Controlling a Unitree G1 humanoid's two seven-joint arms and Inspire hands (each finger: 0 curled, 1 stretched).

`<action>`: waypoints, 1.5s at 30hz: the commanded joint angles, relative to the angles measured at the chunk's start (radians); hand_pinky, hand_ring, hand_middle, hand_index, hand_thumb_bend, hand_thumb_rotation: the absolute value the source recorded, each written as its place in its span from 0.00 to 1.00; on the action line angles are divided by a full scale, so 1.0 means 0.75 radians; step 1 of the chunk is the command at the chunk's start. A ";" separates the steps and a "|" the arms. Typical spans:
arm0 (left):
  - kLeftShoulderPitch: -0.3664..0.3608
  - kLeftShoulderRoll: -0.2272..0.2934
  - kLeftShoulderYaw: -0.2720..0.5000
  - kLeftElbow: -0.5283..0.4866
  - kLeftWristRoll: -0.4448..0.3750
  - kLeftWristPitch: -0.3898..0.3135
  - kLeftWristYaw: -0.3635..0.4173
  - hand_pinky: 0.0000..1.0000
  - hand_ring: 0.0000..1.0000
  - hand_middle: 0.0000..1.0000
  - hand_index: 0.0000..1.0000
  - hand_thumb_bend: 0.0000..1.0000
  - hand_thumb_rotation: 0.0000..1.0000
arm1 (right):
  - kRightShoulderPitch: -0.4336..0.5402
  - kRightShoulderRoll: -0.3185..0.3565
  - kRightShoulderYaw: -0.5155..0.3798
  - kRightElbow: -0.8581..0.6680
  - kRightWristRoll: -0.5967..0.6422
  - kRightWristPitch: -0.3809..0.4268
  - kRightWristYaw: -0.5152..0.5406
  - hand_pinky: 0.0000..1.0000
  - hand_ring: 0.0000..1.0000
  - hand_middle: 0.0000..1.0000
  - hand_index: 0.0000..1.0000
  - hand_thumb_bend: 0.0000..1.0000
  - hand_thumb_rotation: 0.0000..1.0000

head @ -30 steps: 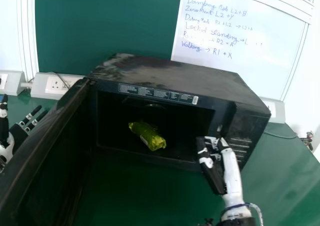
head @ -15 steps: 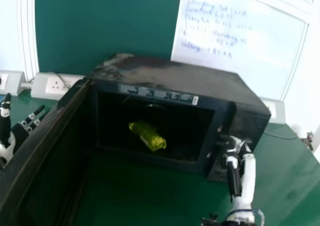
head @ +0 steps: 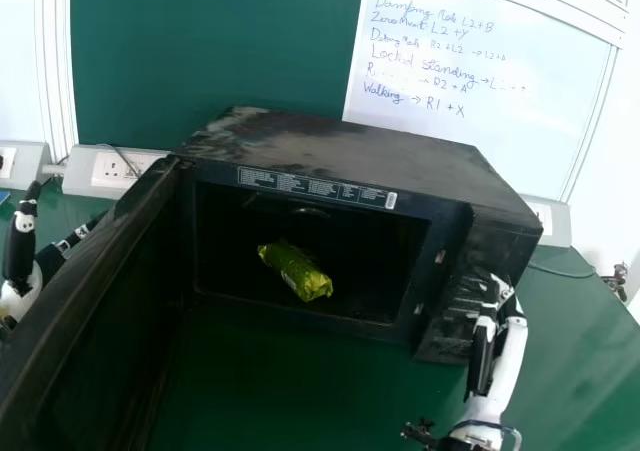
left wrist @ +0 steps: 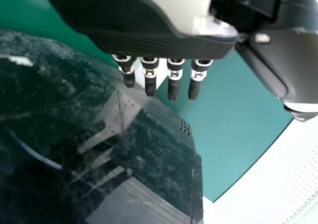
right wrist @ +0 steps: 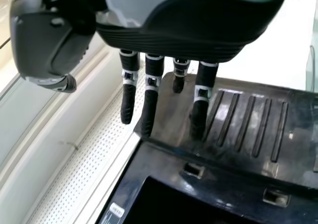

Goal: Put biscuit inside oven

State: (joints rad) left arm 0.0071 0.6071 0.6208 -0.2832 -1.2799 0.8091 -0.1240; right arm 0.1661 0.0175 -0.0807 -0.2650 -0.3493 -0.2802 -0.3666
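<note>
Desk: smooth, green, faintly glossy (head: 575,341) — its right edge runs off at a slant.
Oven: a boxy dark microwave (head: 345,146) near the desk's far edge, its hard casing scuffed and greyed on top. The front right corner carries narrow parallel ribs (right wrist: 243,127), with small square-edged latch slots beside the opening.
Door: a broad dark slab (head: 95,306), swung wide from the oven's left edge out over the desk; its outer face is glossy, dusty and streaked with reflections. Shutting it looks like the one thing left, if the job is meant to end with a closed oven.
Right hand: at the oven's front right corner (head: 485,346), open and holding nothing, its slim black fingers fairly straight.
Left hand: beyond the door, on its outer side (head: 22,246), also open and free, fingers straight. It seems well placed to push the door round.
Biscuit: a yellow-green packet (head: 296,271), plump and roughly tubular, with a crinkled, shiny wrapper. It lies aslant inside the oven, back from the front edge and apart from both hands — so the placing itself looks done.
Label strip: thin, flat and printed (head: 315,187), along the opening's top edge.
</note>
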 commanded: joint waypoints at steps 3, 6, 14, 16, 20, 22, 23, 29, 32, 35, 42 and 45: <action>-0.014 0.000 -0.039 -0.034 0.025 -0.024 -0.091 1.00 0.93 0.90 0.91 0.40 0.10 | -0.038 0.016 -0.010 0.027 -0.012 -0.029 -0.046 0.32 0.40 0.58 0.69 0.62 0.38; -0.010 0.001 -0.061 -0.031 0.095 -0.070 -0.203 1.00 0.96 0.94 0.95 0.28 0.15 | -0.044 0.018 -0.011 0.047 -0.011 -0.050 -0.068 0.37 0.46 0.59 0.70 0.62 0.41; -0.009 0.015 -0.095 -0.134 0.114 -0.032 -0.168 1.00 0.97 0.95 0.97 0.20 0.10 | -0.061 0.044 -0.018 0.061 -0.023 -0.065 -0.131 0.47 0.56 0.63 0.69 0.64 0.45; -0.009 0.010 -0.102 -0.151 0.116 -0.032 -0.157 1.00 0.97 0.95 0.96 0.24 0.10 | -0.063 0.037 -0.024 0.058 -0.020 -0.052 -0.128 0.49 0.57 0.64 0.69 0.65 0.47; -0.013 0.001 -0.112 -0.168 0.111 -0.029 -0.139 1.00 0.97 0.95 0.96 0.27 0.10 | -0.062 0.013 -0.038 0.050 0.002 -0.036 -0.091 0.50 0.57 0.62 0.67 0.67 0.50; -0.020 -0.001 -0.122 -0.160 0.119 -0.033 -0.146 1.00 0.96 0.93 0.94 0.33 0.09 | -0.055 0.003 -0.043 0.027 0.029 -0.003 -0.048 0.50 0.56 0.61 0.67 0.68 0.50; -0.025 -0.002 -0.127 -0.154 0.116 -0.031 -0.145 1.00 0.95 0.92 0.94 0.35 0.08 | -0.052 -0.001 -0.046 0.014 0.054 0.011 -0.022 0.50 0.56 0.60 0.67 0.68 0.50; -0.063 -0.005 -0.163 -0.122 0.098 -0.010 -0.136 1.00 0.99 0.97 1.00 0.29 0.11 | -0.030 -0.063 -0.070 -0.085 0.099 0.161 0.132 0.48 0.54 0.59 0.65 0.67 0.48; -0.080 -0.013 -0.178 -0.106 0.100 -0.009 -0.151 1.00 0.99 0.97 1.00 0.29 0.11 | -0.024 -0.097 -0.099 -0.103 0.118 0.193 0.177 0.48 0.54 0.60 0.65 0.65 0.44; -0.086 -0.013 -0.189 -0.109 0.103 -0.008 -0.160 1.00 0.99 0.98 1.00 0.24 0.11 | -0.024 -0.112 -0.136 -0.117 0.146 0.228 0.204 0.47 0.54 0.60 0.65 0.65 0.42; -0.099 -0.011 -0.201 -0.102 0.110 0.000 -0.169 1.00 0.95 0.95 1.00 0.19 0.11 | -0.006 -0.203 -0.238 -0.066 0.169 0.177 0.243 0.46 0.53 0.60 0.65 0.55 0.31; -0.103 -0.009 -0.204 -0.095 0.107 0.007 -0.178 1.00 0.95 0.95 1.00 0.16 0.12 | 0.017 -0.228 -0.257 -0.057 0.171 0.157 0.257 0.52 0.56 0.61 0.67 0.51 0.27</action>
State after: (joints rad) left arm -0.0544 0.6000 0.4795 -0.3590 -1.1982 0.8075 -0.2473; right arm 0.1755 -0.1394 -0.2652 -0.3186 -0.2291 -0.1457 -0.1829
